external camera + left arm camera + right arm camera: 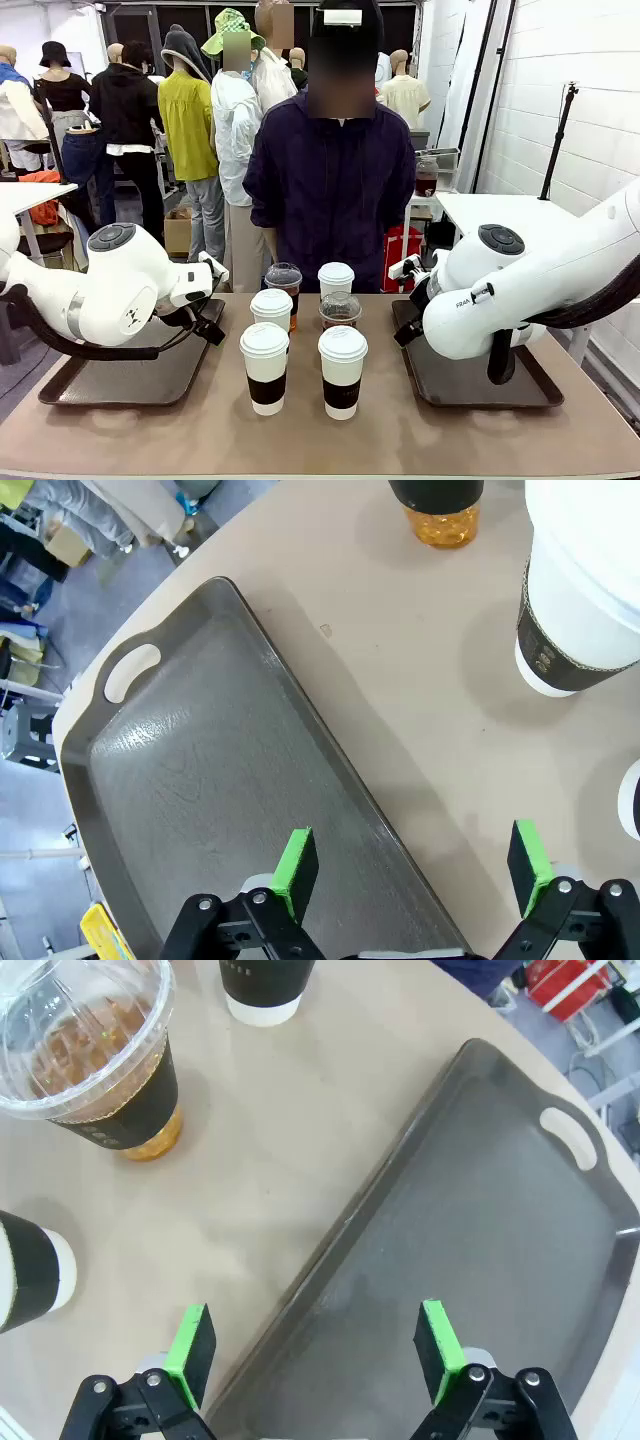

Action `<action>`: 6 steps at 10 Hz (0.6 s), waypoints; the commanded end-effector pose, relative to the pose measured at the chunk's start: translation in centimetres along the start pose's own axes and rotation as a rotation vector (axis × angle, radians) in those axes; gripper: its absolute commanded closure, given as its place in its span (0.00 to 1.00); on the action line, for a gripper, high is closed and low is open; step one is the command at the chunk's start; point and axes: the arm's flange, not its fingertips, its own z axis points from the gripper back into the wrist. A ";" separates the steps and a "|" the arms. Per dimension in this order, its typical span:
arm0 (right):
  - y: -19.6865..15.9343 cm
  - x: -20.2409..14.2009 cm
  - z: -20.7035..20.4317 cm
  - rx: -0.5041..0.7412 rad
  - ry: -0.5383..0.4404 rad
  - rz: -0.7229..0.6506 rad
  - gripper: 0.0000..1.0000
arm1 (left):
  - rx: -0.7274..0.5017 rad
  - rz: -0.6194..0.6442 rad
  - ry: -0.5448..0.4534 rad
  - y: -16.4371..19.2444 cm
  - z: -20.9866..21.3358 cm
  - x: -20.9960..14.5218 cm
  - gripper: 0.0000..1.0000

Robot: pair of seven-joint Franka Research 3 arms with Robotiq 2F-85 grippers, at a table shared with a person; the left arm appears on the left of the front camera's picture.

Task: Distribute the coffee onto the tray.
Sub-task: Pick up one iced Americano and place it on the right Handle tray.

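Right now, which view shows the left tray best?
The left wrist view: the left tray is close, handle hole clear. In front view the left arm hides part; right wrist view has the other tray.

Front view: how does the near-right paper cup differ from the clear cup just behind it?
The paper cup is opaque white with a flat lid and a dark sleeve; the clear cup is see-through, dome-lidded and shows brown drink. The paper cup stands nearer the robot and looks taller. Both stand upright on the table.
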 end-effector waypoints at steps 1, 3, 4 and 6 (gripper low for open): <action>0.0 0.0 0.0 0.000 0.000 0.000 0.00 | 0.000 0.000 0.000 0.0 0.0 0.0 0.00; 0.0 0.0 0.0 0.000 0.000 0.000 0.00 | 0.000 0.000 0.000 0.0 0.0 0.0 0.00; 0.0 0.0 0.0 0.000 0.000 0.000 0.00 | 0.000 0.000 0.000 0.0 0.0 0.0 0.00; 0.0 0.0 0.0 0.000 0.000 0.000 0.00 | 0.000 0.000 0.000 0.0 0.0 0.0 0.00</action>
